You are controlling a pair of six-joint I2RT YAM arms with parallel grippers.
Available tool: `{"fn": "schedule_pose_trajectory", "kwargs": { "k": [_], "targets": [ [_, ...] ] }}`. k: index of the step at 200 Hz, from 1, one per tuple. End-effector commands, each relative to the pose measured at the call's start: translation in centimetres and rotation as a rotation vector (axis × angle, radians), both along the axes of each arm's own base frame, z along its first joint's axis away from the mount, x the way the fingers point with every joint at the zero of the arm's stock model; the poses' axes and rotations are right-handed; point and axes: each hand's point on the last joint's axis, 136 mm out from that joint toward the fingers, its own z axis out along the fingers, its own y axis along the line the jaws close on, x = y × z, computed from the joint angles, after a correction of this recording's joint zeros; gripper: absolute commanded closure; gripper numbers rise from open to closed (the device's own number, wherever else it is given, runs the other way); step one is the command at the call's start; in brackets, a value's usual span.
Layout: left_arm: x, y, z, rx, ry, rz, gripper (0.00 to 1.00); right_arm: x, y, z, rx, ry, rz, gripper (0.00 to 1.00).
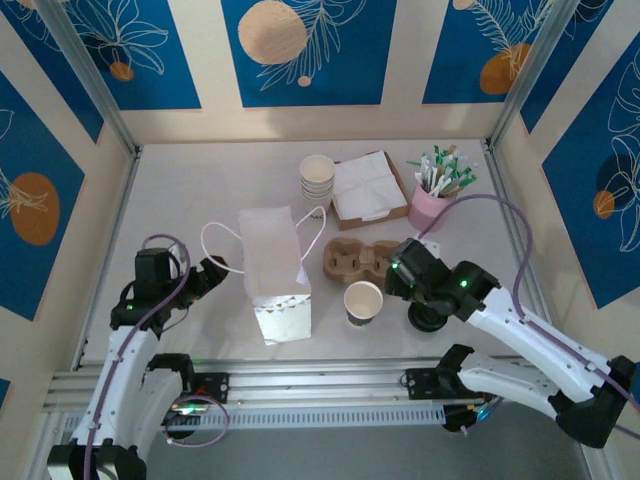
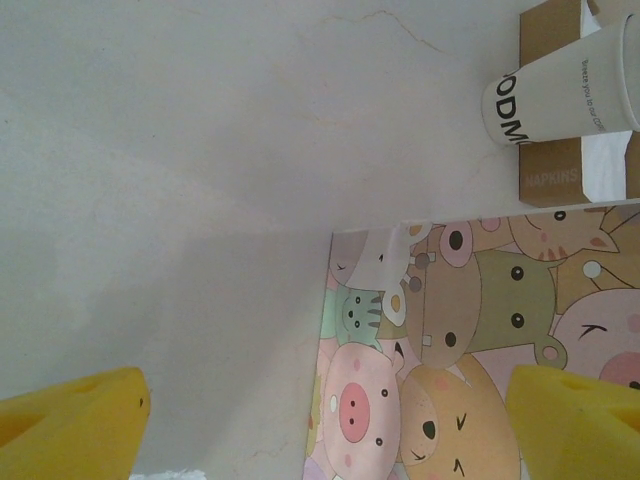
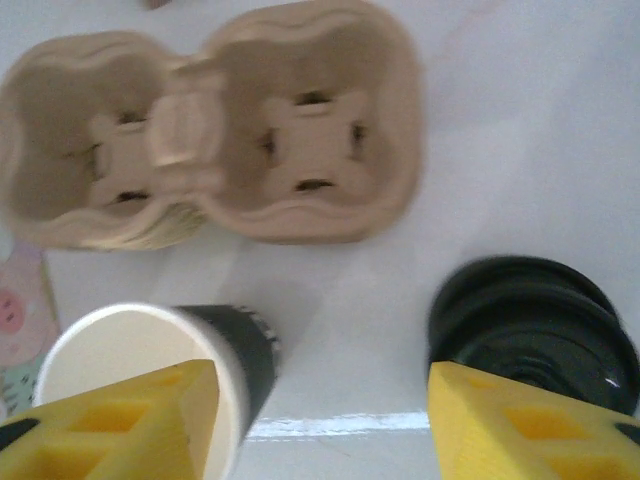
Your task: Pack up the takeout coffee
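While the right fingers (image 3: 130,420) gape, the cup (image 1: 363,302) stands upright.

Bright, even light, soft shadows; the cup carrier (image 3: 215,130) looks slightly blurred.

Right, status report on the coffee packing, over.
Left gripper open by bag. Right gripper open between cup and lids. Cup lidless, outside carrier.

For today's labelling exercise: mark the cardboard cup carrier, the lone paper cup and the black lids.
cardboard cup carrier (image 3: 195,130), right wrist view, its central ridge.
lone paper cup (image 1: 363,299), top view, its open mouth.
black lids (image 3: 530,315), right wrist view, top lid's face.
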Motion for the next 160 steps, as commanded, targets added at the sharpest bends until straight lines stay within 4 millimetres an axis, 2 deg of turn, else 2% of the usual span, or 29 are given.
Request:
{"fn": "schedule_pose_trajectory", "kwargs": {
  "k": [1, 17, 33, 54, 81, 160],
  "targets": [
    [0.2, 0.2, -0.1, -0.002, -0.011, 0.005, 0.08, -2.5, -3.0, -1.8, -0.001, 0.165, -0.165, 0.35],
    [0.3, 0.3, -0.2, 0.001, -0.008, 0.011, 0.08, -3.2, -4.2, -3.0, 0.010, 0.224, -0.242, 0.33],
    [0.3, 0.3, -0.2, 0.002, -0.005, 0.012, 0.08, -3.7, -4.9, -4.1, 0.015, 0.261, -0.288, 0.24],
    [0.2, 0.3, -0.3, -0.001, 0.002, 0.014, 0.08, -3.8, -4.9, -5.0, 0.030, 0.284, -0.318, 0.18],
    [0.2, 0.3, -0.4, -0.003, 0.005, 0.016, 0.08, -4.3, -5.7, -5.9, 0.001, 0.321, -0.370, 0.16],
    [0.2, 0.4, -0.2, 0.007, 0.005, 0.020, 0.08, -4.1, -5.5, -8.0, 0.004, 0.366, -0.401, 0.16]
  ]
}}
